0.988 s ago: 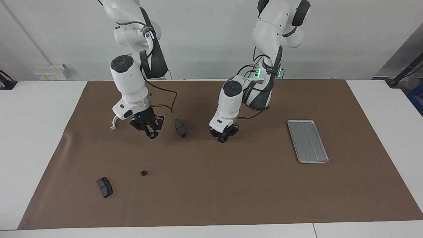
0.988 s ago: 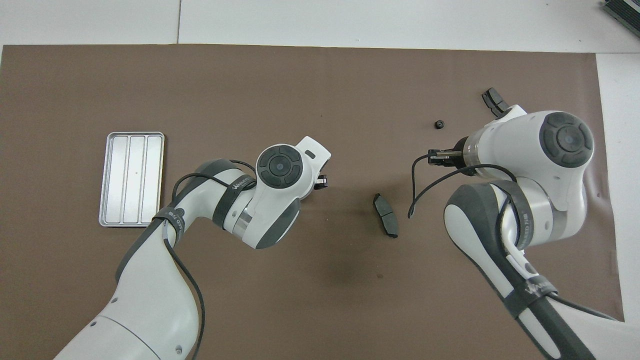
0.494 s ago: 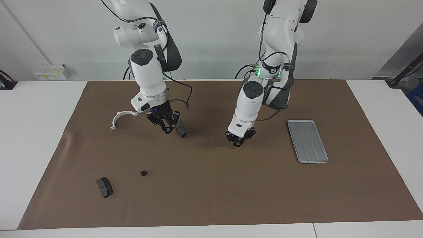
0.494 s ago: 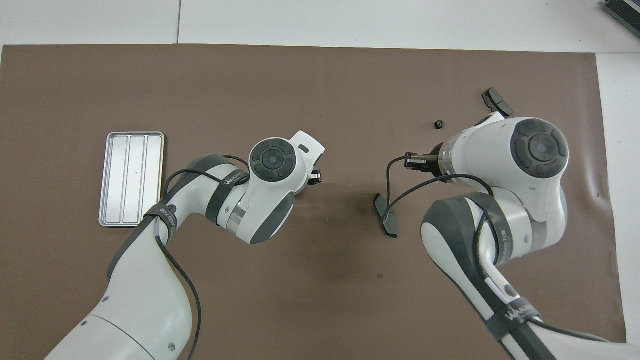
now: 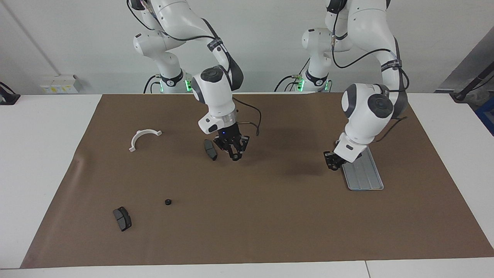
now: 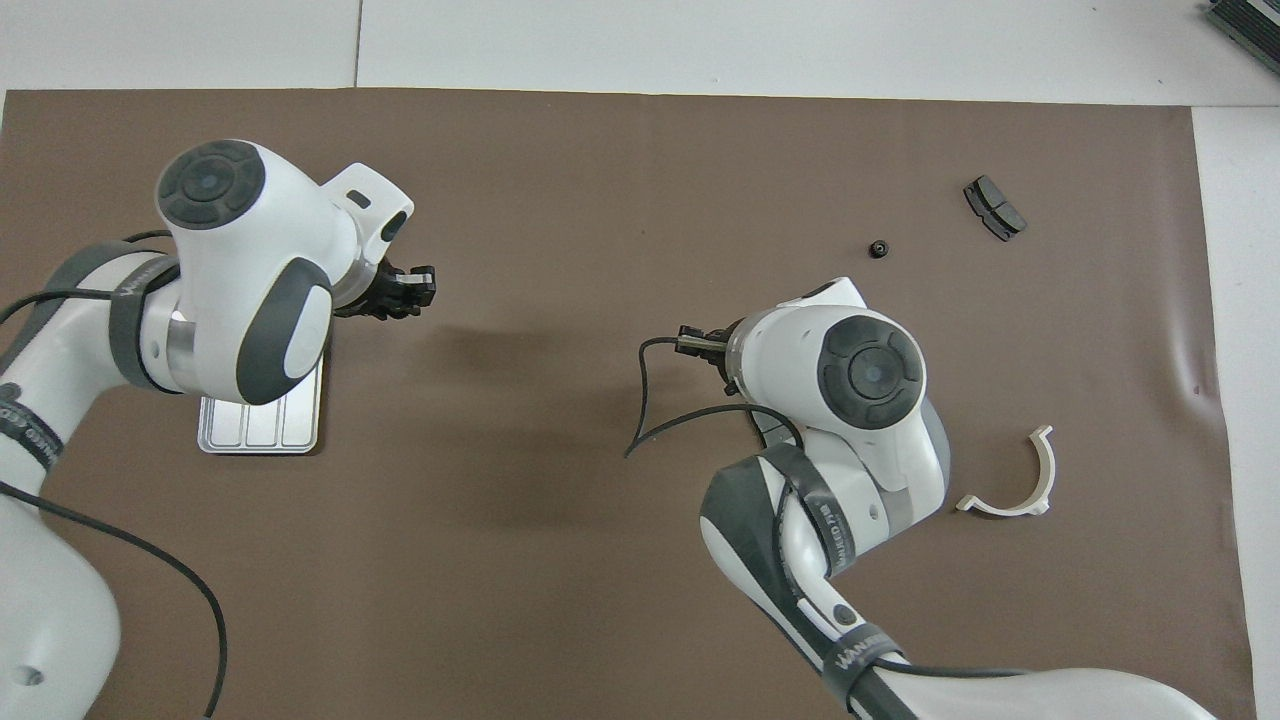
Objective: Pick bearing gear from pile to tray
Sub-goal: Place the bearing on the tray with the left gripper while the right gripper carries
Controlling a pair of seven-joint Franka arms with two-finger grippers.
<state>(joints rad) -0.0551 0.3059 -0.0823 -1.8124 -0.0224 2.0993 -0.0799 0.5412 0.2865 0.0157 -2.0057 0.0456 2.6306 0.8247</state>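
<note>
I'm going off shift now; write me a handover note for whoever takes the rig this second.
Left gripper: raised at the tray edge; load cannot be told.
Right gripper: raised over the mat beside a brake pad; load cannot be told.
One gear lies toward the right arm's end, near a second pad; white bracket nearer the robots.
Done: no gear in the tray's visible part.
Left: gear to tray.

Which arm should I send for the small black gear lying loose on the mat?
Right, probably. The right gripper hangs beside a brake pad, toward the right arm's end of the table, where the black gear lies. The left gripper is over the edge of the tray, well away from the gear.
</note>
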